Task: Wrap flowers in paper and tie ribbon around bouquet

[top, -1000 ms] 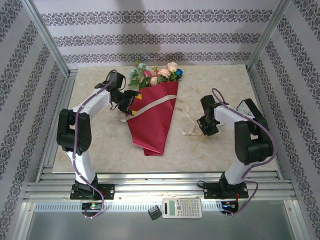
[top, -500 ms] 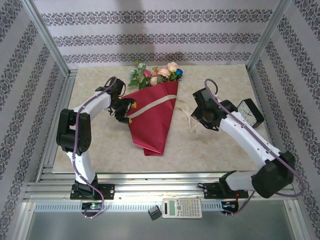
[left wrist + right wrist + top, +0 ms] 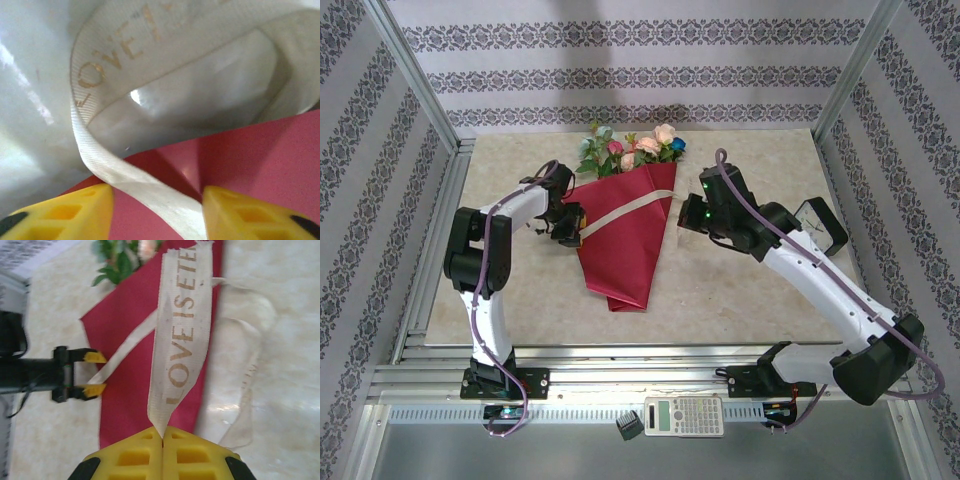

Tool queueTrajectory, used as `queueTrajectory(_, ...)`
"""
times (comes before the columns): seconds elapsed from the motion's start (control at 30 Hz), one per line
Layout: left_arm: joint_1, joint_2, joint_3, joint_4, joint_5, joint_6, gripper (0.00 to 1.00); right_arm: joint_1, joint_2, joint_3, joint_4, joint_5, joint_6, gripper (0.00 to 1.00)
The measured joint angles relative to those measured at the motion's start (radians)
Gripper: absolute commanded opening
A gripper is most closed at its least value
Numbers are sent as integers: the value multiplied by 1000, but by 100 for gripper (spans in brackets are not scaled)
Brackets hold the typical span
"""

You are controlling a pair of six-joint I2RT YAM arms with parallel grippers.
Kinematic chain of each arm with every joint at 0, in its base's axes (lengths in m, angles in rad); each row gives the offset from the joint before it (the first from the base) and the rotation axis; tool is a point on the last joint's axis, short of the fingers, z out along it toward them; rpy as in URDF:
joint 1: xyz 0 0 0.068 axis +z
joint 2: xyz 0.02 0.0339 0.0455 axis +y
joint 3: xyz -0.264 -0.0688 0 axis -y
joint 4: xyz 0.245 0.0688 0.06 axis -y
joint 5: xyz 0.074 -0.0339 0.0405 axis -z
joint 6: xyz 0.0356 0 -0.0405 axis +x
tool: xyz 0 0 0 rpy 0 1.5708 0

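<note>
While pinching the ribbon (image 3: 181,330) tight in the right gripper (image 3: 163,437), straddled it beside the bouquet (image 3: 625,235) with the left gripper (image 3: 156,194) gaping.

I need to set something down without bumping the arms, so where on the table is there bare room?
Bare table lies between the tip of the bouquet and the right arm; also near-left, between the left arm and bouquet, and the far-right corner. Crowded: both sides of the bouquet, where the left pincer and right pincer are at the ribbon.
</note>
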Motion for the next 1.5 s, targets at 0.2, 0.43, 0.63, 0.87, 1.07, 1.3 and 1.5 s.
queueTrajectory(0.2, 0, 13, 11, 39, -10, 6, 3, 0, 58, 31, 95, -151, -47, 0)
queueTrajectory(0.43, 0, 3, 11, 85, 4, 47, 0, 0, 233, 201, 200, -328, -39, 0)
queueTrajectory(0.63, -4, -19, 18, 140, 80, 106, 0, 6, 345, 326, 262, -406, -13, 0)
queueTrajectory(0.87, -25, -45, 56, 139, 137, 217, 0, -49, 523, 538, 288, -428, -12, 0)
queueTrajectory(1.07, -56, -82, 56, 128, 172, 286, 0, -119, 776, 740, 289, -426, 7, 0)
queueTrajectory(1.3, -117, -128, 25, 116, 195, 351, 0, -114, 1095, 1082, 211, -407, 30, 0)
queueTrajectory(1.5, -124, -183, 2, 84, 185, 394, 0, -71, 1212, 1166, 125, -443, 4, 0)
